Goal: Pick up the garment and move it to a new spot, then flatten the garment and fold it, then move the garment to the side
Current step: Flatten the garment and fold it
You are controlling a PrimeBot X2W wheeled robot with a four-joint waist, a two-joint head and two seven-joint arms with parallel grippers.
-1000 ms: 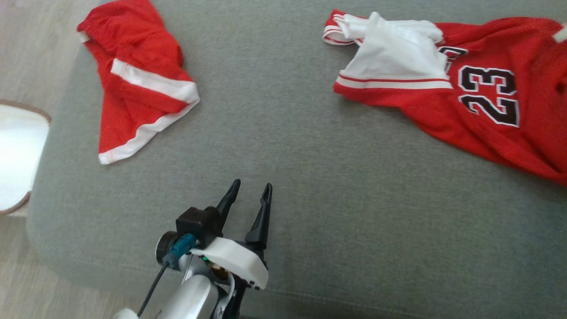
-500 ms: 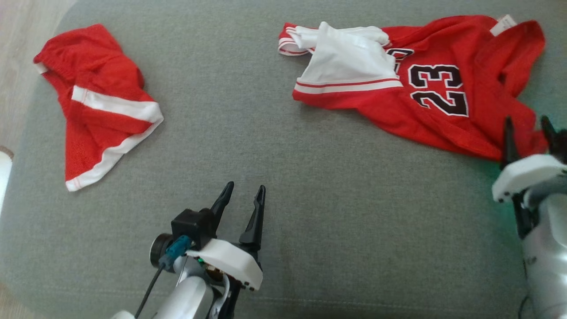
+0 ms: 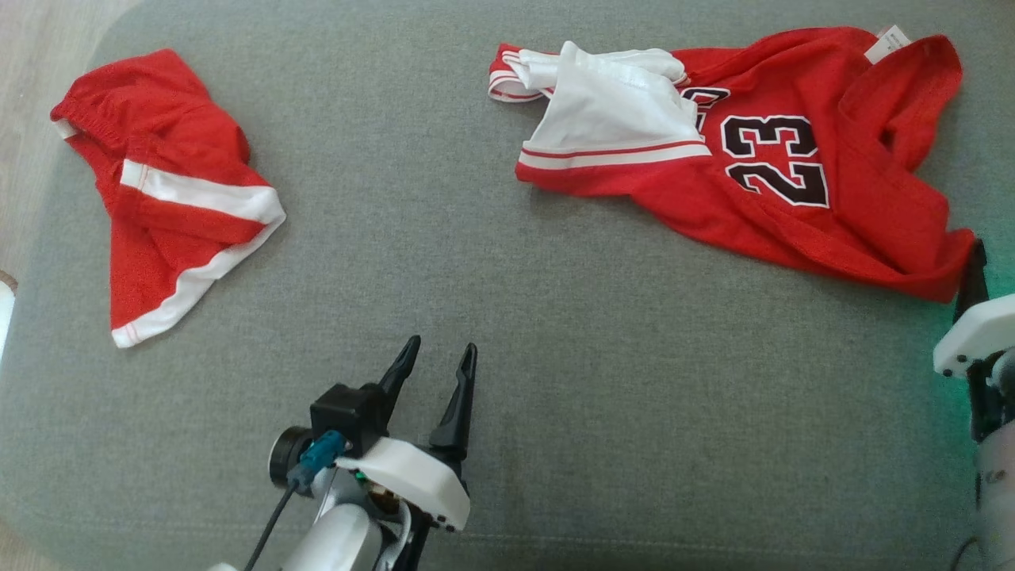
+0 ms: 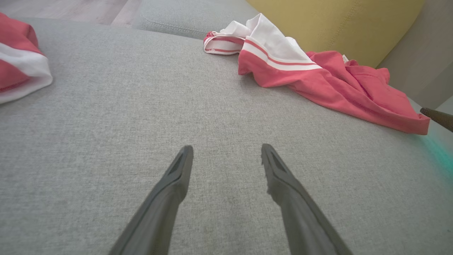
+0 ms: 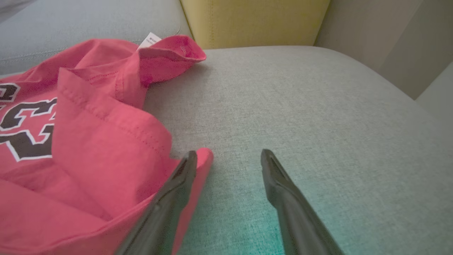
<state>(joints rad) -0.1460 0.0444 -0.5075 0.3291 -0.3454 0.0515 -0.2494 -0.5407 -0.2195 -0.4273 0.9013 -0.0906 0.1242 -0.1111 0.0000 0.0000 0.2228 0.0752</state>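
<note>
The garment, a red jersey (image 3: 793, 198) with a black "23" and white trim, lies crumpled on the grey cushion at the upper right of the head view. It also shows in the left wrist view, jersey (image 4: 339, 88). My right gripper (image 5: 229, 154) is open and low over the cushion, its left finger against the jersey's near corner (image 5: 203, 159). Nothing is clamped between its fingers. One right finger (image 3: 975, 270) shows at the head view's right edge. My left gripper (image 3: 441, 346) stands open over bare cushion near the front, left gripper (image 4: 227, 148) empty.
Red shorts (image 3: 158, 190) with white bands lie at the cushion's left end. The grey cushion (image 3: 507, 301) ends at wooden floor (image 3: 40, 47) on the left. A yellow backrest (image 5: 254, 21) rises behind the jersey. The other arm's fingertip (image 4: 439, 117) pokes in at the left wrist view's right edge.
The head camera has swung right and then settled. My right gripper came into view by the jersey's corner and has shifted right, now partly past the frame edge. The left gripper has moved only a little.
</note>
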